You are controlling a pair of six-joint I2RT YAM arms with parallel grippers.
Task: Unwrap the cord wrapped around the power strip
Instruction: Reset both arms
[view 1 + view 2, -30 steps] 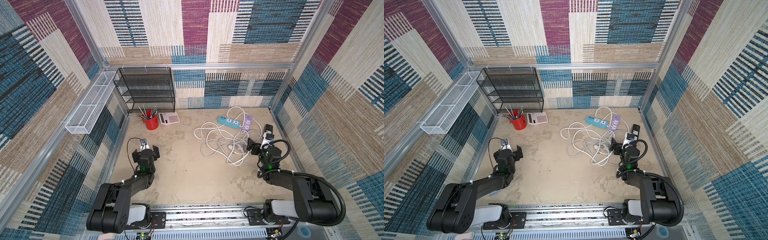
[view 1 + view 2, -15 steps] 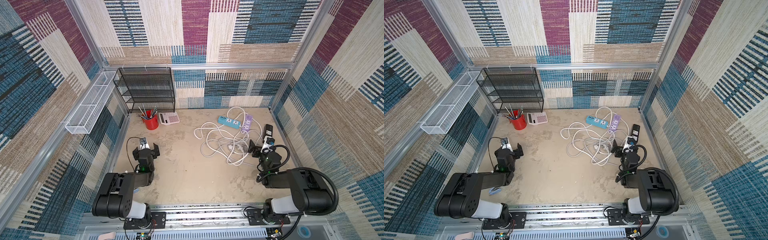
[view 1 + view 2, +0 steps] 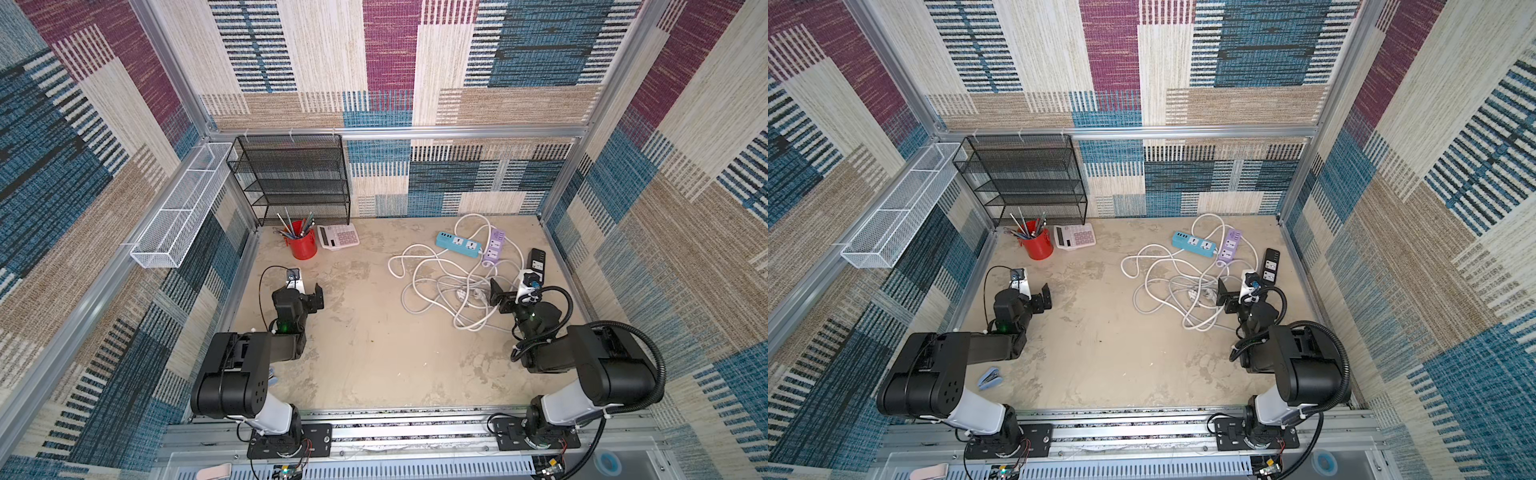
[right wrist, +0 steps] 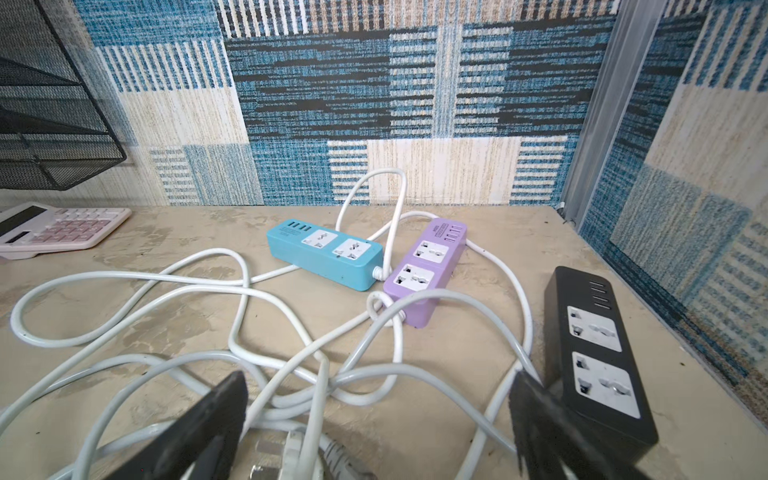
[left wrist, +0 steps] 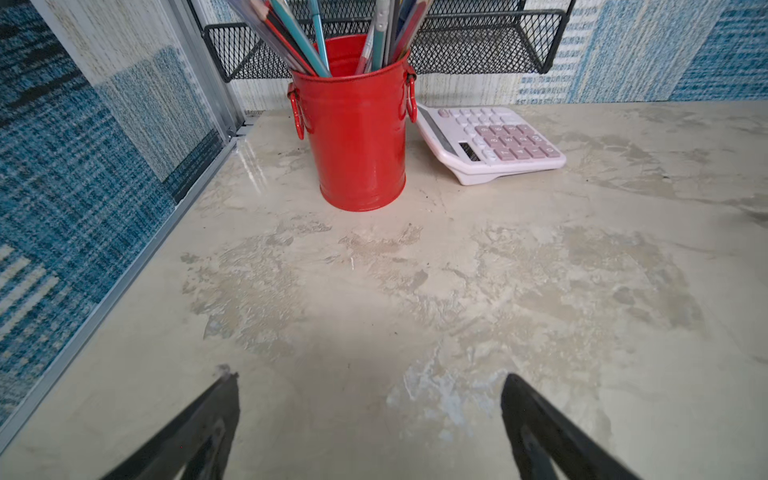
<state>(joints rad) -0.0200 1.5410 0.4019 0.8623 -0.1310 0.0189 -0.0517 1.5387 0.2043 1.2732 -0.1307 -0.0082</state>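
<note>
we find the purple power strip (image 4: pixel 428 266) just ahead of our right gripper (image 4: pixel 378 386), pointing away; the left gripper (image 5: pixel 370 382) sits well apart. both gape wide, empty.

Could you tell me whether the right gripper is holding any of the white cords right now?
No, the right gripper stands wide open, and the white cords lie loose on the table below its fingers.

A robot lab cell staged as an office desk: aluminium frame (image 3: pixel 395 132), carpet-patterned walls (image 3: pixel 519 54), arms (image 3: pixel 232 365) bolted to a near rail (image 3: pixel 415 432); pen cup (image 3: pixel 302 247), calculator (image 3: pixel 337 237) and mesh shelf (image 3: pixel 291 178) far left.
</note>
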